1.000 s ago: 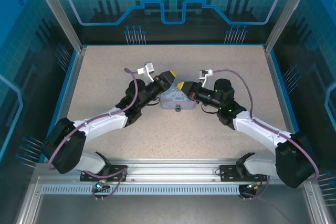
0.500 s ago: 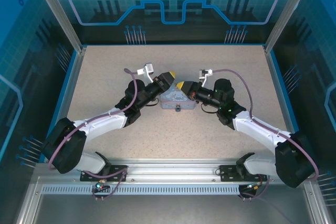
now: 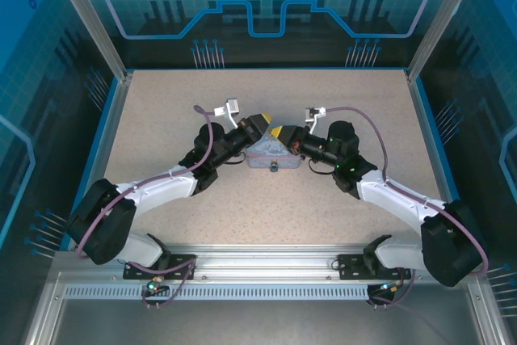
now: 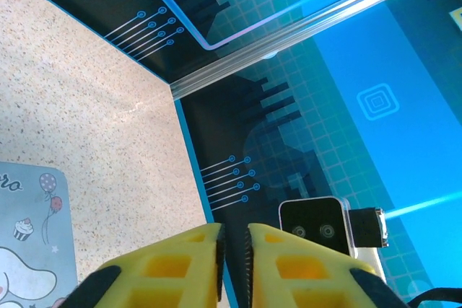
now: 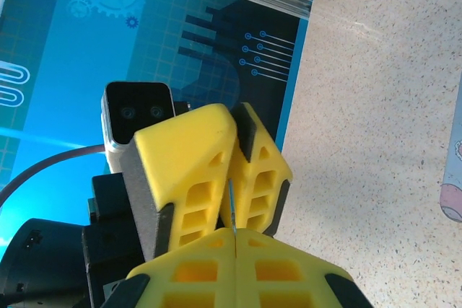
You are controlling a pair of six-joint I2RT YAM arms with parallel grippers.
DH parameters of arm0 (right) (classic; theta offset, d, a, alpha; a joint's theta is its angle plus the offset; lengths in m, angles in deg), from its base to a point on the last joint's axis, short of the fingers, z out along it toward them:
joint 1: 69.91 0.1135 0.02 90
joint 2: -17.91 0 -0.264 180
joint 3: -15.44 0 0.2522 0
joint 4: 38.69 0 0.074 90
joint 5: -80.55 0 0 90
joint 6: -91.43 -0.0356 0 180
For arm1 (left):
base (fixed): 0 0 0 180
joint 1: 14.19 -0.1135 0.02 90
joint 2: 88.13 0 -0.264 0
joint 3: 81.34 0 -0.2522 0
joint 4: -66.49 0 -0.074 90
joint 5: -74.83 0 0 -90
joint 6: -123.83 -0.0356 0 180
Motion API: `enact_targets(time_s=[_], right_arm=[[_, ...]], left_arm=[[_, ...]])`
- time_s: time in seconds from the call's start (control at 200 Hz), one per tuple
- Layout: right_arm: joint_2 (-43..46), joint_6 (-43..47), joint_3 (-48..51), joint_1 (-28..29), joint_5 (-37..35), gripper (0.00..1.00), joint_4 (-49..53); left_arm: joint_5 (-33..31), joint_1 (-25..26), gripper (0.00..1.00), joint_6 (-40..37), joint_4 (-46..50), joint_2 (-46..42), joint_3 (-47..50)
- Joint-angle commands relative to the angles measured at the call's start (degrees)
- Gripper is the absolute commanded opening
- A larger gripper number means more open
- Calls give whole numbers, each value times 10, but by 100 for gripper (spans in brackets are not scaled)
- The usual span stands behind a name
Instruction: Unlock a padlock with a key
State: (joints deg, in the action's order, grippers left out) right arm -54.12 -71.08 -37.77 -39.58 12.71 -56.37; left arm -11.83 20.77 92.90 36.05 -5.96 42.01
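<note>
left gripper: pads nearly together, only a slim slit between the yellow fingers; nothing readable inside the slit, so whether it pinches anything cannot be told
right gripper: closed tight, fingers flush along the seam, tip to tip with the left gripper
key: hair-thin pale sliver running from the right gripper's seam up between the left fingers; likely the key, too thin to be sure
tin: pale blue, cartoon print, flat on the table, directly under both tips
padlock: small dark, brassy bit at the tin's near edge, apart from both grippers, untouched; keyway direction not readable
step: looks like a key handover or regrip between the two grippers, insertion not yet begun
how to do it well: one gripper needs a firm pinch on the bow before the other lets go; the blade should stick out clear of the pads and in line with the fingers so it can be aimed
avoid: twisting while both grip, since a sliver that thin could bend or flick out
drop cover: doing the swap over the tin means a slip lands somewhere findable
next need: the free gripper should pin the padlock body before insertion, as a lock that small will likely skate
</note>
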Motion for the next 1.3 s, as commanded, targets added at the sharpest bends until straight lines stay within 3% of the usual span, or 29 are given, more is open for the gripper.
enact_targets(time_s=[0.0,0.04,0.115,0.245,0.36,0.62,0.89,1.296], right_arm=[[-5,-4,-8,-3,8,0,-17],[-6,-4,-10,-3,8,0,-17],[-6,-4,-11,-8,9,0,-13],[22,-9,11,-30,-12,52,-1],[42,-6,25,-40,-27,63,9],[6,-13,5,-36,-45,63,-38],[-67,-41,-43,-5,-55,53,-108],[-113,-67,-47,30,-65,47,-160]], left_arm=[[11,-3,7,-2,-22,2,-6],[12,-3,0,-2,-23,3,-7],[11,-3,0,2,-22,2,-7],[-8,-3,0,20,-13,-8,-3],[-41,0,0,40,5,-22,0],[-138,23,0,97,40,-41,3],[-231,45,0,132,31,-43,11],[-285,53,0,170,2,-26,18]])
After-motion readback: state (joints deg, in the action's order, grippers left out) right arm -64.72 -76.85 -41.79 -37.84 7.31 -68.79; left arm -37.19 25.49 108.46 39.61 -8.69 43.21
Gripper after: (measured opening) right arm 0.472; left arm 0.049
